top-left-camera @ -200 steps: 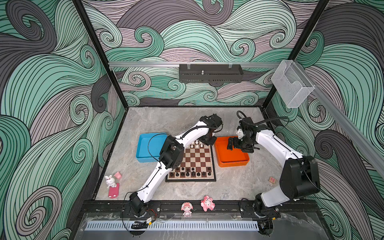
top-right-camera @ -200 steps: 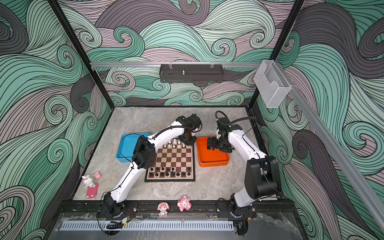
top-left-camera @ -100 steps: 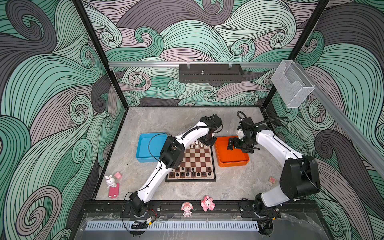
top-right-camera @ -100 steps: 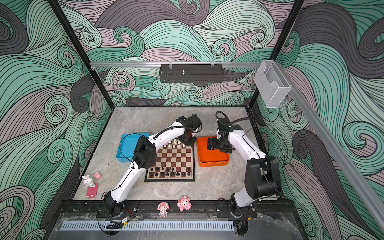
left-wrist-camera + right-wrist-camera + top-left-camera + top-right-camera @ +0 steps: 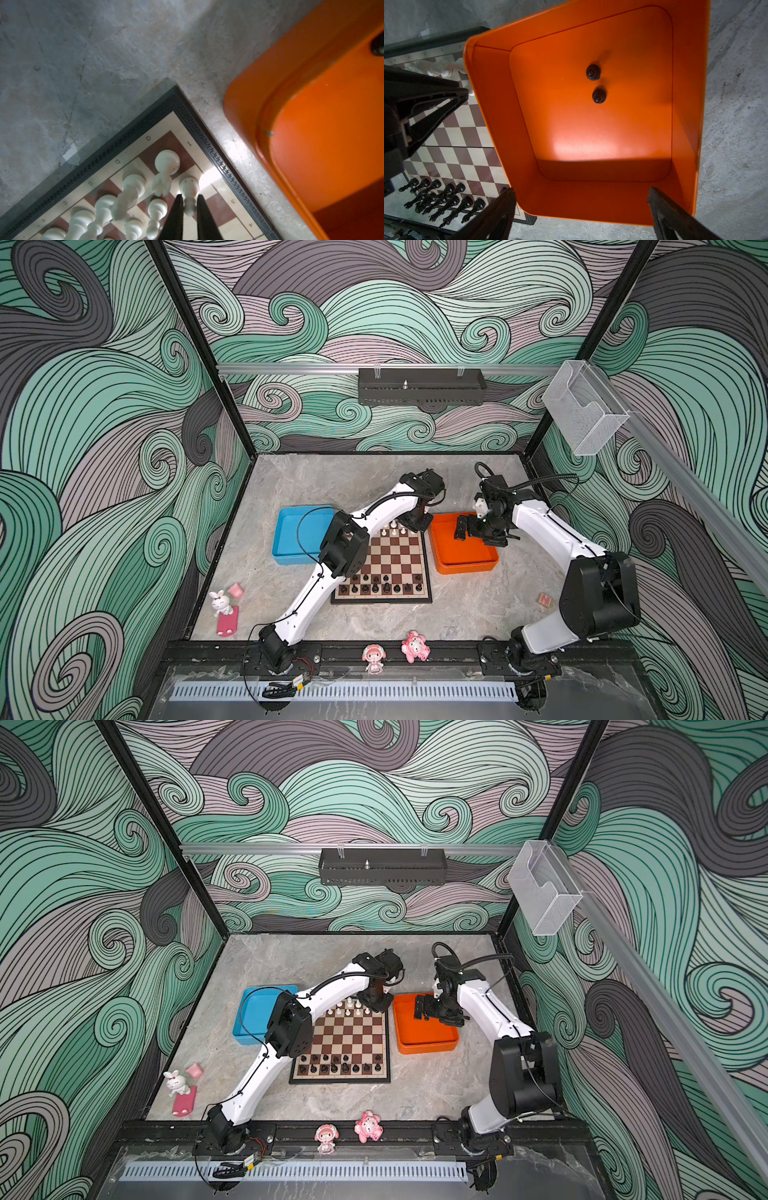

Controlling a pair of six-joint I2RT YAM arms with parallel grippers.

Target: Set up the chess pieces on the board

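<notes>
The board lies mid-table. White chess pieces stand along its far rows and black ones along its near rows. My left gripper is at the far right corner of the board. It is shut on a white pawn whose base rests on a square near the corner. My right gripper hangs open over the orange tray. Two black pawns stand in that tray.
A blue tray sits left of the board, partly under the left arm. Pink figurines stand on the front rail. A bunny toy is at the front left and a small block at the right.
</notes>
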